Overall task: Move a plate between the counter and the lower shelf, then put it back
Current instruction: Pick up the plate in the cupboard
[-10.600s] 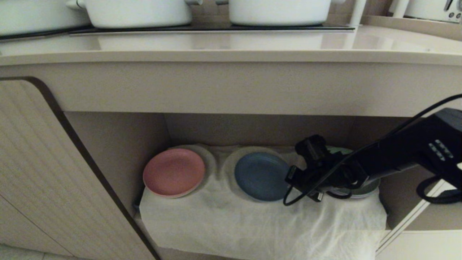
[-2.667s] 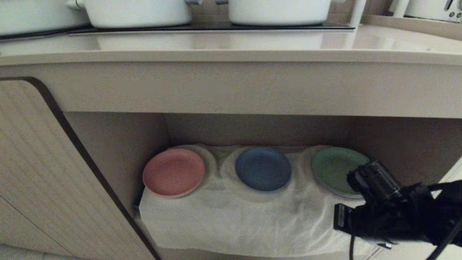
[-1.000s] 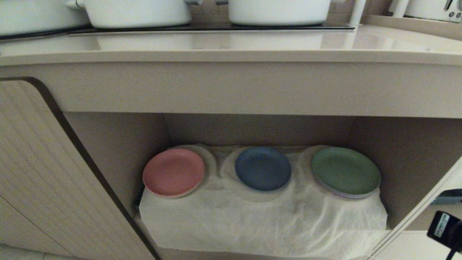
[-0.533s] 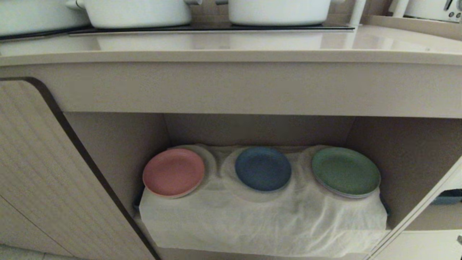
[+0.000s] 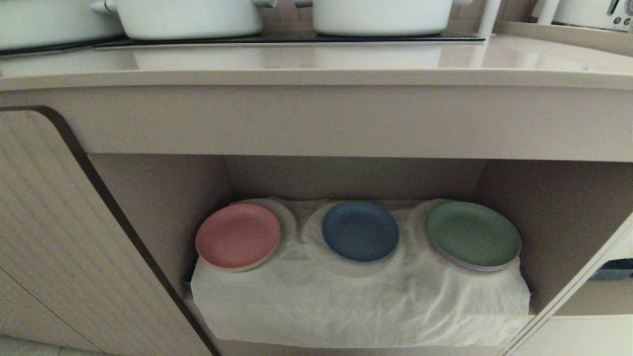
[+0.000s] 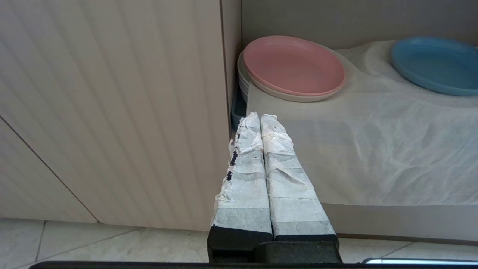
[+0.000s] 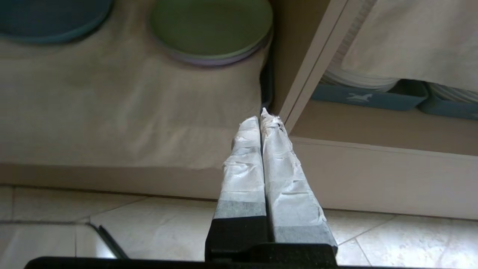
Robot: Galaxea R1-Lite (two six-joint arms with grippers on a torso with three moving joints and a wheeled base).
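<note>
Right end effector [image 7: 261,121] now withdrawn from lower shelf [image 5: 346,296], pinched together.

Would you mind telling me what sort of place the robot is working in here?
Most likely a home kitchen: white pots stand on a hob set in the counter, and the lower shelf beneath holds a pink plate, the plate and a green plate.

Left gripper [image 6: 260,118]: two long tapering fingers [image 6: 244,175] wrapped in wrinkled white tape, frayed at the tips, greyer toward the black base block. Right gripper [image 7: 262,118]: same build, with white-taped fingers [image 7: 244,175] on a black mount.
</note>
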